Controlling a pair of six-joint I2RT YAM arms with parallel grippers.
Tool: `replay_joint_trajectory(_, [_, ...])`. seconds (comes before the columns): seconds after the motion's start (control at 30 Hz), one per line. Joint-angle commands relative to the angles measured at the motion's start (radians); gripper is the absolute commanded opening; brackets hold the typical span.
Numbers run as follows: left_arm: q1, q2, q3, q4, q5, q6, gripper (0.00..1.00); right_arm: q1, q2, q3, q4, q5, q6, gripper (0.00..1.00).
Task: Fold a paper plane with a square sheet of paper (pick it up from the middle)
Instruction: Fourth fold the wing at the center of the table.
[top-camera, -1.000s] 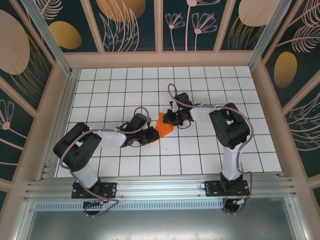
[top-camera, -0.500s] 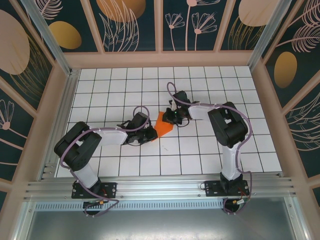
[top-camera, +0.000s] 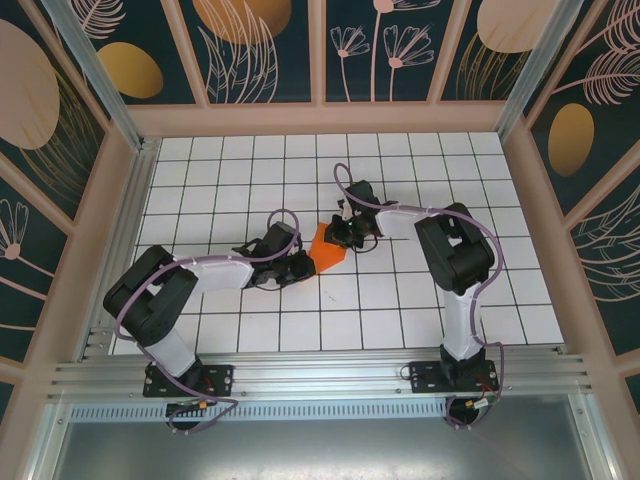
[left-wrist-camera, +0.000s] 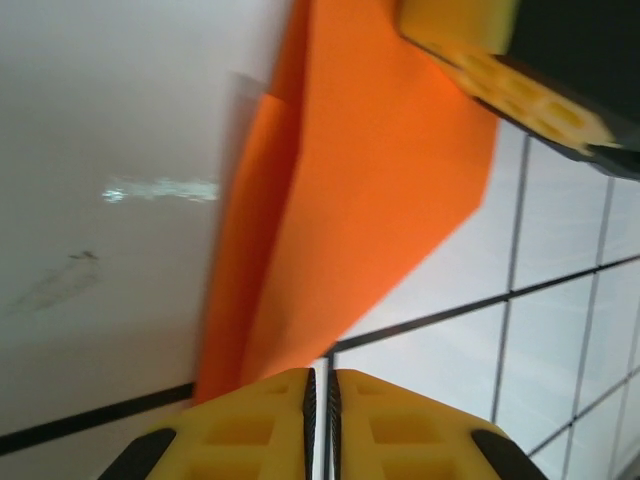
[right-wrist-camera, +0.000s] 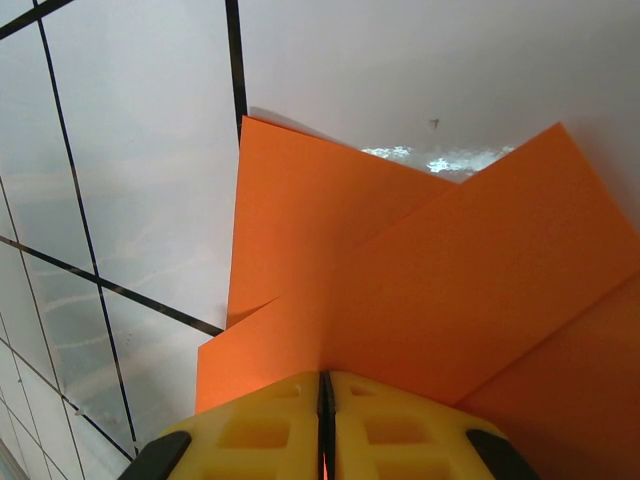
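The sheet of paper (top-camera: 328, 250) is bright orange and lies folded into overlapping layers on the white tiles between my two grippers. My left gripper (top-camera: 303, 267) is shut, its tips (left-wrist-camera: 322, 375) at the paper's (left-wrist-camera: 380, 180) near-left point, with bare tile showing in the slit between them. My right gripper (top-camera: 341, 236) is shut too, its tips (right-wrist-camera: 324, 378) resting on top of the paper's layered flaps (right-wrist-camera: 420, 280). One right fingertip (left-wrist-camera: 500, 70) shows pressed on the sheet's far side in the left wrist view. No finished paper plane shape is in view.
The white grid table (top-camera: 420, 300) is walled by a wooden frame, with patterned panels at the back. An aluminium rail (top-camera: 320, 375) runs along the near edge by the arm bases. Open tiles lie all around the paper.
My right gripper has shifted slightly left over the paper. The left gripper edged a little toward the paper's tip. Both stayed shut and the paper barely moved.
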Motion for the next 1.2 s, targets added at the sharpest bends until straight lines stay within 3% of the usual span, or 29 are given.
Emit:
replay_joint_trajectory(0.0, [-0.017,-0.001,0.018,0.030,0.050,0.008,0.14,0.001,0.086,-0.016,-0.063,0.122,0.007,0.11])
replay_joint_trajectory(0.37, [-0.017,0.034,-0.019,-0.010,-0.083,-0.020,0.10,0.001,0.105,-0.014,-0.070,0.119,0.007,0.11])
replay_joint_trajectory(0.73, [-0.003,-0.030,-0.063,0.169,-0.029,-0.068,0.12,0.001,0.113,-0.023,-0.078,0.128,0.006,0.10])
replay_joint_trajectory(1.17, [0.003,0.037,-0.095,0.094,-0.058,-0.086,0.11,0.001,0.125,-0.019,-0.084,0.130,0.010,0.10])
